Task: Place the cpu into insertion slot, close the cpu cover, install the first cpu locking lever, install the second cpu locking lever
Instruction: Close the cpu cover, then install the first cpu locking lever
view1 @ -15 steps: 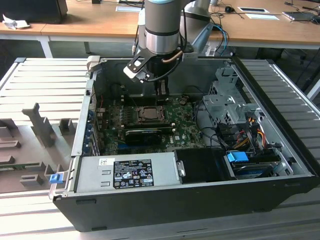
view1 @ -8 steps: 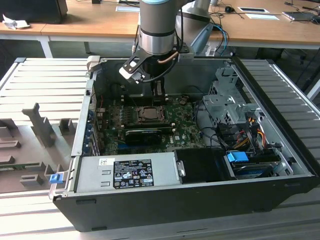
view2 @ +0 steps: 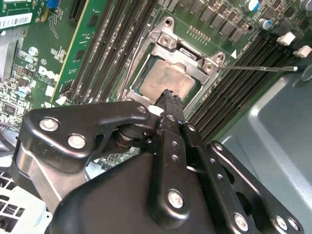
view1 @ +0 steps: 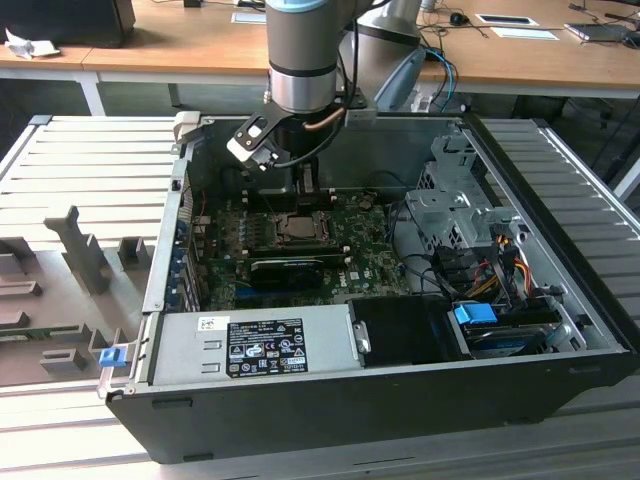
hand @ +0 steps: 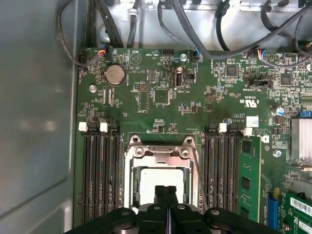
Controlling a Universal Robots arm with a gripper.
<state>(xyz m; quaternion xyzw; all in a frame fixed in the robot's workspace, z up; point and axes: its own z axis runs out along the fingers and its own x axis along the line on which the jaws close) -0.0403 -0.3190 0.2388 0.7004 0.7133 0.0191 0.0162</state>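
From my station I see the arm (view1: 302,60) reaching down into the open computer case (view1: 380,400), above the green circuit board (hand: 204,97). The gripper (view2: 169,96) has its two fingers pressed together with nothing between them, and the tips hang just over the cpu (view2: 168,80). The cpu lies flat inside the insertion slot (view1: 300,228), between the rows of long black slots (hand: 100,165). The cpu cover (hand: 161,155) lies down around the chip, so the silvery top shows through its window. One thin lever (view2: 258,68) stretches from the socket corner across the long slots. Whether the fingertips touch the chip, I cannot tell.
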